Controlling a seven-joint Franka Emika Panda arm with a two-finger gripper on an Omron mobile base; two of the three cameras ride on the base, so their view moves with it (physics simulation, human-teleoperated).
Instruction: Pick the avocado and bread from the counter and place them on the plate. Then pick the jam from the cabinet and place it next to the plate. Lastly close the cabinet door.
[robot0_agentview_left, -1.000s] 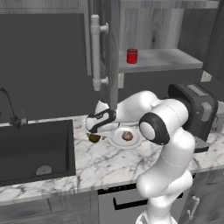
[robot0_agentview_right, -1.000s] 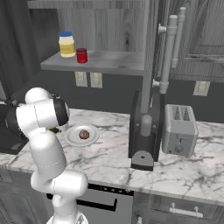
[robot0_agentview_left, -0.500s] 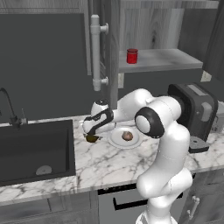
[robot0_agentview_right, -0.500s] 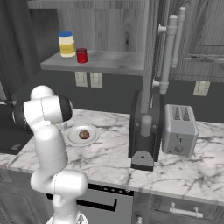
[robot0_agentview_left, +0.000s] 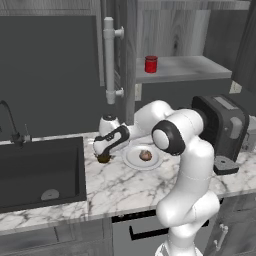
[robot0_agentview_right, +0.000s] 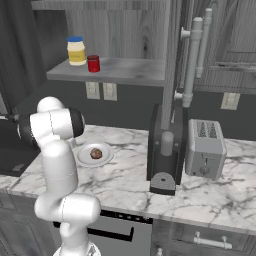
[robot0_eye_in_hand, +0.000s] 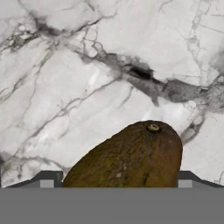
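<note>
I have the gripper (robot0_agentview_left: 103, 155) low over the counter (robot0_agentview_left: 115, 185), just left of the plate (robot0_agentview_left: 131, 159). The avocado (robot0_eye_in_hand: 129, 159) lies on the marble between the fingertips (robot0_eye_in_hand: 49, 179); jaws look wide, but I can't tell if they grip it. Bread (robot0_agentview_left: 145, 155) sits on the plate. Jam (robot0_agentview_left: 151, 64) on the cabinet shelf (robot0_agentview_left: 185, 67).

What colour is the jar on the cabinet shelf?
Red, with a slightly darker red lid. The jar shows best in the left base view.
</note>
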